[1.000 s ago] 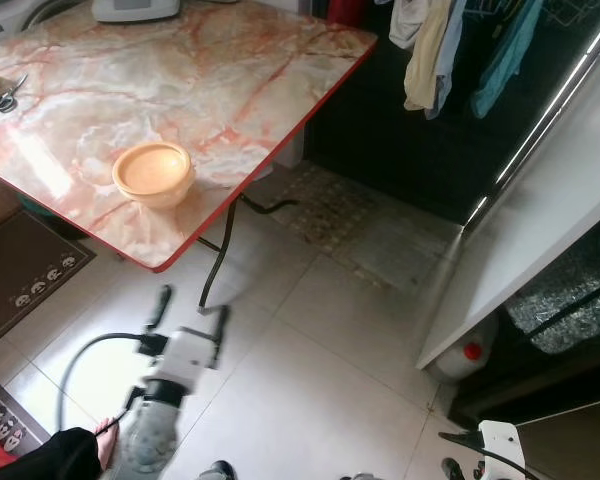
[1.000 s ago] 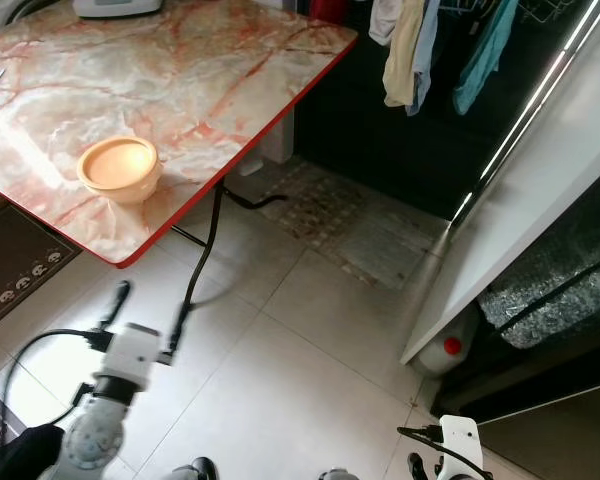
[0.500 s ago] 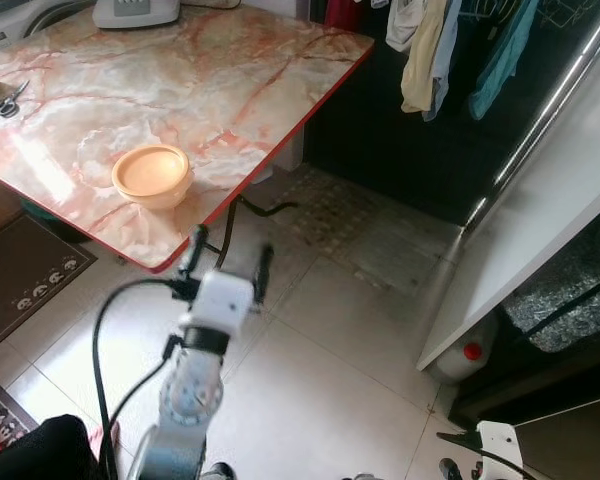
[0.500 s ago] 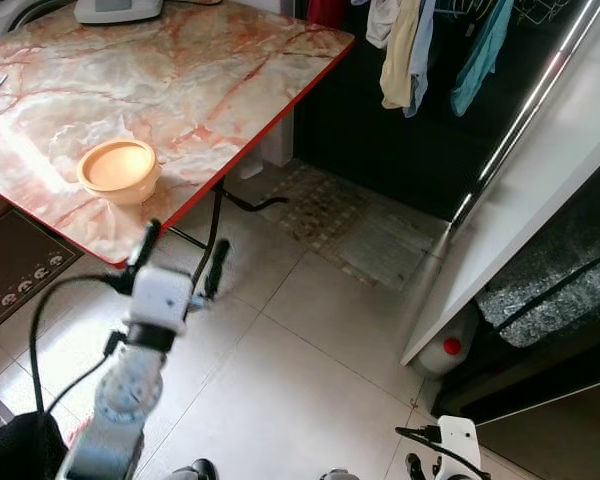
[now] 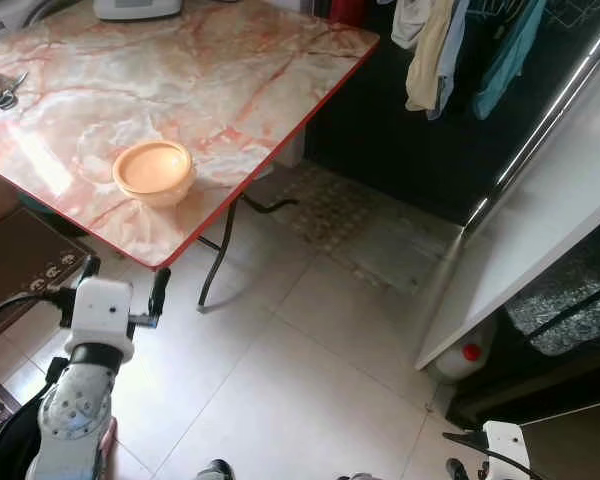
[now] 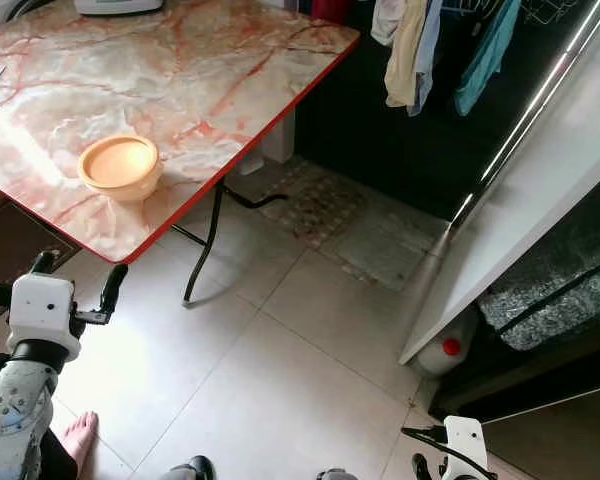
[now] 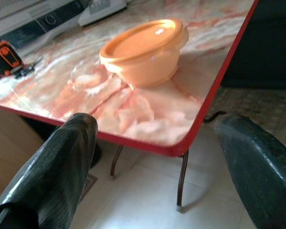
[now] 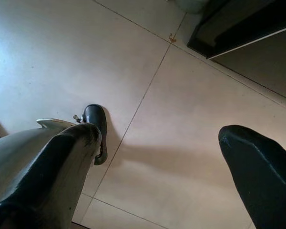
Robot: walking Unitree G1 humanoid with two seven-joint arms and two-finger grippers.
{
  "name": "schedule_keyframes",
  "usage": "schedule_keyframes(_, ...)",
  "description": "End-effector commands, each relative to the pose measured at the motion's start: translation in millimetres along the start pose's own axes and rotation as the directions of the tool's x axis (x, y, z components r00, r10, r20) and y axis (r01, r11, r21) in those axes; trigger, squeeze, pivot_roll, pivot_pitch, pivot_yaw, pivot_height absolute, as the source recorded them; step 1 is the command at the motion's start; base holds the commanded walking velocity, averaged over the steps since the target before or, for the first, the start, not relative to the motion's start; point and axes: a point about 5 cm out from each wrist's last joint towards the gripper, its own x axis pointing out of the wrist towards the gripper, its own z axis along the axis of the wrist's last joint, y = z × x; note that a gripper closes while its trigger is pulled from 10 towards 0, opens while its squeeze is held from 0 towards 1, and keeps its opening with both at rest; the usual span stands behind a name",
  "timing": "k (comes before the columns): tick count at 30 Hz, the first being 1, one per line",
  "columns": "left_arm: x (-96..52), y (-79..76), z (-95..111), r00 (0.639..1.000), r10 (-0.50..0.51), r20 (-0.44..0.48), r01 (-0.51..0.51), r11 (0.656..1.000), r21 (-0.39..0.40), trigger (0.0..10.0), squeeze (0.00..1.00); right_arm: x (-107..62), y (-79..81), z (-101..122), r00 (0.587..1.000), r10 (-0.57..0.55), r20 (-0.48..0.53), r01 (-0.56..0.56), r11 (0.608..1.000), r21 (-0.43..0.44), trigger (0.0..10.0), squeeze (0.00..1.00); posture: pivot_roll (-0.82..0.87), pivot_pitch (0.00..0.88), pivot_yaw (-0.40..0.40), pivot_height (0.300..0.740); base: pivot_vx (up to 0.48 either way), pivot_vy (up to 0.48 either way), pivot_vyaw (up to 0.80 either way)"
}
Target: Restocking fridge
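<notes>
An orange lidded bowl (image 5: 154,172) stands near the front edge of the marble table (image 5: 210,70). My left gripper (image 5: 125,272) is raised just in front of that red edge, open and empty. In the left wrist view the bowl (image 7: 145,50) lies straight ahead between the two black fingers (image 7: 62,162), a short way off. The fridge's white door (image 5: 550,220) stands open at the right, beside its dark interior (image 5: 570,300). My right gripper (image 8: 157,138) hangs over the floor, open and empty.
A bottle with a red cap (image 5: 465,355) sits on the floor under the fridge door. Clothes (image 5: 440,50) hang at the back. Scissors (image 5: 2,95) and a white appliance (image 5: 135,8) lie on the table. A person's bare foot (image 6: 77,432) is by my left arm. A brown mat (image 5: 20,260) lies at the left.
My left arm rose a little, swung up to the right, then moved left to the table's front edge. The right arm has stayed put.
</notes>
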Motion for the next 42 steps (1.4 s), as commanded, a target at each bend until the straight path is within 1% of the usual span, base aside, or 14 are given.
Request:
schedule_keyframes(1, 0.9, 1.5, -4, 1.000, 0.023, -0.008, -0.023, 0.999, -0.034, 10.0, 0.00, -2.1, -4.4, -11, 1.000, -0.011, -0.029, 0.011, 1.000, 0.015, 10.0, 0.00, -0.14, 0.199, -0.058, 0.740, 0.000, 0.000, 0.00)
schedule_keyframes(5, 10.6, -2.4, -2, 0.999, 0.049, 0.012, -0.047, 0.993, -0.107, 10.0, 0.00, -2.0, -3.5, -12, 1.000, -0.008, -0.028, 0.009, 1.000, 0.023, 10.0, 0.00, -0.14, 0.201, -0.054, 0.740, 0.000, 0.000, 0.00)
schedule_keyframes(8, 18.1, -7.3, 1, 0.998, 0.047, 0.030, -0.042, 0.989, -0.141, 10.0, 0.00, -2.2, -3.8, -11, 1.000, -0.007, -0.020, 0.007, 1.000, -0.010, 10.0, 0.00, -0.14, 0.197, -0.049, 0.740, 0.000, 0.000, 0.18)
schedule_keyframes(9, 20.0, -9.4, 2, 0.998, 0.042, 0.037, -0.036, 0.989, -0.145, 10.0, 0.00, -2.2, -3.8, -11, 1.000, -0.002, -0.022, 0.001, 1.000, -0.026, 10.0, 0.00, -0.14, 0.195, -0.047, 0.740, 0.000, 0.000, 0.80)
schedule_keyframes(12, 25.1, -15.7, 10, 0.998, 0.026, 0.064, -0.016, 0.986, -0.164, 10.0, 0.00, -2.3, -2.9, -14, 1.000, -0.002, -0.022, 0.002, 1.000, 0.014, 10.0, 0.00, -0.14, 0.185, -0.040, 0.740, 0.249, 0.000, 0.27)
schedule_keyframes(16, 28.9, -16.7, 14, 0.996, 0.024, 0.083, -0.010, 0.986, -0.168, 10.0, 0.00, -2.3, -2.2, -15, 1.000, 0.003, -0.027, -0.002, 1.000, 0.015, 10.0, 0.00, -0.14, 0.170, -0.035, 0.740, 0.260, 0.000, 0.00)
schedule_keyframes(18, 29.6, -20.1, 17, 0.996, 0.023, 0.091, -0.007, 0.984, -0.180, 10.0, 0.00, -2.4, -2.3, -15, 0.999, 0.008, -0.031, -0.008, 1.000, 0.000, 10.0, 0.00, -0.14, 0.161, -0.034, 0.740, 0.261, 0.000, 0.00)
schedule_keyframes(20, 29.3, -24.1, 18, 0.996, 0.016, 0.093, 0.002, 0.982, -0.188, 10.0, 0.00, -2.4, -2.4, -15, 0.999, 0.013, -0.034, -0.014, 0.999, -0.039, 10.0, 0.00, -0.15, 0.155, -0.031, 0.740, 0.259, 0.000, 0.40)
schedule_keyframes(22, 32.3, -23.0, 20, 0.995, 0.015, 0.101, 0.004, 0.983, -0.186, 10.0, 0.00, -2.3, -1.6, -15, 0.999, 0.013, -0.036, -0.014, 0.999, -0.030, 10.0, 0.00, -0.14, 0.150, -0.028, 0.740, 0.262, 0.000, 0.80)
schedule_keyframes(24, 35.1, -21.8, 25, 0.993, 0.019, 0.117, 0.003, 0.983, -0.184, 10.0, 0.00, -2.1, -0.4, -16, 0.999, 0.014, -0.035, -0.014, 1.000, -0.001, 10.0, 0.00, -0.14, 0.154, -0.026, 0.740, 0.259, 0.000, 0.00)
schedule_keyframes(27, 36.8, -23.7, 29, 0.992, 0.013, 0.127, 0.011, 0.983, -0.182, 10.0, 0.00, -1.9, -0.3, -15, 0.999, 0.015, -0.034, -0.015, 1.000, -0.002, 10.0, 0.00, -0.14, 0.173, -0.029, 0.740, 0.261, 0.000, 0.00)
schedule_keyframes(30, 36.9, -21.2, 30, 0.992, 0.019, 0.127, 0.004, 0.984, -0.180, 10.0, 0.00, -1.8, -0.8, -13, 0.999, 0.015, -0.036, -0.016, 1.000, -0.006, 10.0, 0.00, -0.13, 0.188, -0.032, 0.740, 0.260, 0.000, 0.00)
schedule_keyframes(37, 36.2, -16.1, 30, 0.993, 0.051, 0.107, -0.030, 0.981, -0.190, 10.0, 0.00, -1.4, -0.4, -12, 0.999, 0.018, -0.038, -0.018, 1.000, -0.012, 10.0, 0.00, -0.13, 0.203, -0.030, 0.740, 0.074, 0.000, 0.00)
schedule_keyframes(42, 34.5, -8.3, 27, 0.994, 0.088, 0.062, -0.077, 0.984, -0.160, 10.0, 0.00, -1.4, -0.3, -12, 0.999, 0.019, -0.041, -0.020, 1.000, -0.014, 10.0, 0.00, -0.13, 0.207, -0.029, 0.740, 0.000, 0.000, 0.00)
